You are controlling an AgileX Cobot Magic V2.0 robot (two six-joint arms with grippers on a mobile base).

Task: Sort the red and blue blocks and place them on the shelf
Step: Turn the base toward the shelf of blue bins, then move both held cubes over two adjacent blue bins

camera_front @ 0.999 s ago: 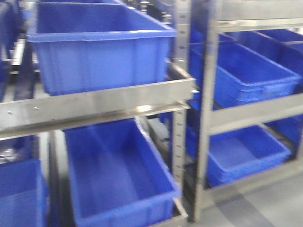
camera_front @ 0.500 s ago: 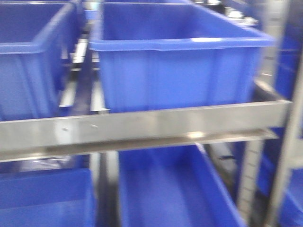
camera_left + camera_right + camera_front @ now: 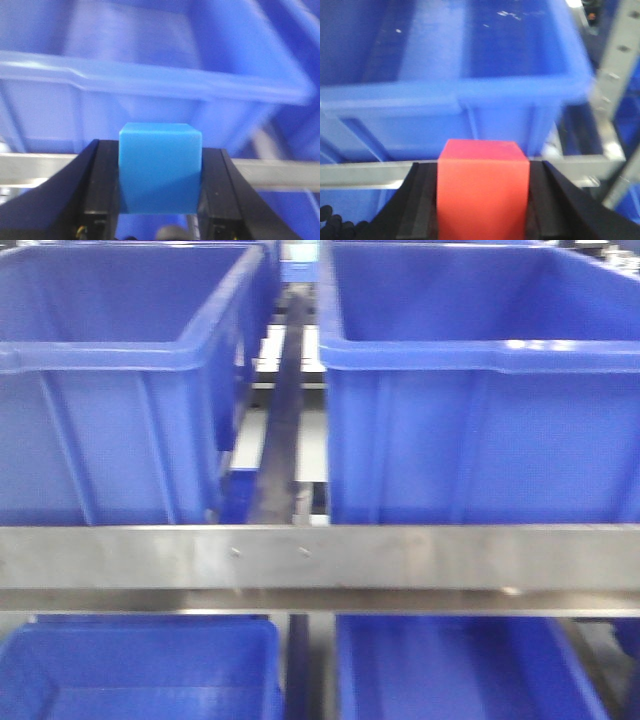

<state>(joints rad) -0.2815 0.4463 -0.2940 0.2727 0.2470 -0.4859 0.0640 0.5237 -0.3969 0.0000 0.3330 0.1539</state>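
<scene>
In the left wrist view my left gripper point(image 3: 160, 172) is shut on the sky-blue block point(image 3: 160, 167), held between both black fingers point(image 3: 102, 185). In the right wrist view my right gripper point(image 3: 482, 192) is shut on the red block point(image 3: 482, 187). Both cubes sit just in front of the shelf, whose steel front rail point(image 3: 320, 558) crosses the front view, also seen as rail point(image 3: 270, 174) and rail point(image 3: 365, 174). A dark centre divider point(image 3: 283, 425) runs back between the bins. Neither gripper shows in the front view.
Two large dark-blue bins stand on the upper tier, the left bin point(image 3: 120, 390) and the right bin point(image 3: 480, 390). Two more blue bins point(image 3: 140, 670) point(image 3: 460, 670) sit on the tier below. A perforated steel upright point(image 3: 615, 65) stands at the right.
The front view has swung left along the shelf and closer: the upright and side rack have left the frame, and the two upper bins now face me squarely with the divider centred.
</scene>
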